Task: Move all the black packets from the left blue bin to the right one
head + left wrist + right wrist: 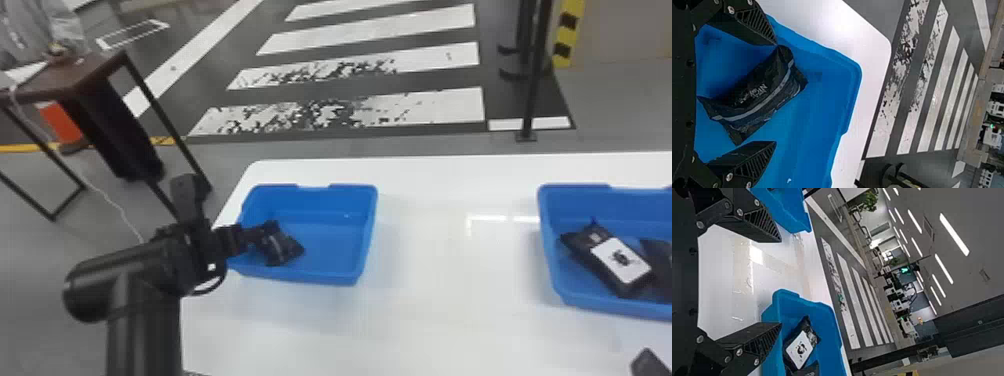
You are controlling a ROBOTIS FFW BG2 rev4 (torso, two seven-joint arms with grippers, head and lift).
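Note:
In the head view my left gripper (pixel 245 237) is at the left side of the left blue bin (pixel 345 277), beside a black packet (pixel 281 246) lying in it. My left gripper (pixel 774 94) is open in the left wrist view, its fingers apart on either side of the black packet (pixel 756 92). The right blue bin (pixel 575 297) holds a black packet with a white label (pixel 590 245) and another dark packet (pixel 660 265). At the head view's bottom right corner, part of my right gripper (pixel 649 362) shows. The right gripper (pixel 781 282) stands open in the right wrist view, nothing between its fingers.
Both bins stand on a white table (pixel 450 310), with a stretch of tabletop between them. Beyond its left edge is a dark brown table (pixel 75 80) with a thin metal frame. A black post (pixel 532 95) rises behind the white table.

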